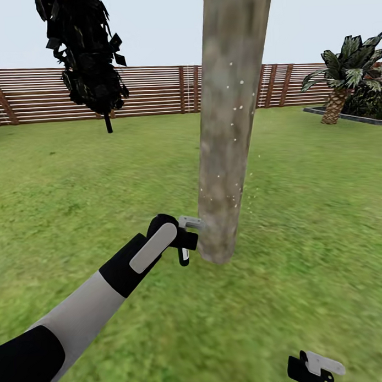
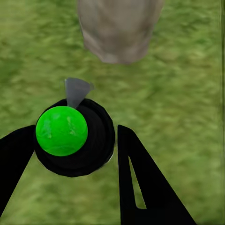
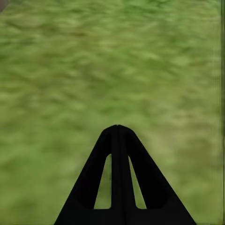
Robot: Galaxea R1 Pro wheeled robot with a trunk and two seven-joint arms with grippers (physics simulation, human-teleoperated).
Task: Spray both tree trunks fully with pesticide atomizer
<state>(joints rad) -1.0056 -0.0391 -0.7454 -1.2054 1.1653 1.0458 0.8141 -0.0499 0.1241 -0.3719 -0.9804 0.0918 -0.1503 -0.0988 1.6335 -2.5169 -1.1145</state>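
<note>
In the head view, the left gripper (image 1: 184,235) clasped the pesticide atomizer (image 1: 184,256) just beside the tree trunk (image 1: 227,129), flecked with pesticide (image 1: 231,108). In the left wrist view, the fingers (image 2: 140,187) flanked the atomizer's green-topped body. In the right wrist view, the right gripper (image 3: 117,136) was pressed closed above the lawn (image 3: 112,61).

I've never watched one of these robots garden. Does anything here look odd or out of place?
Not really: the dark-leaved tree by the fence stands on the lawn, its thin stem reaching down to the grass. The white specks dotting the tree trunk near the left gripper look like sprayed pesticide, not damage.
</note>
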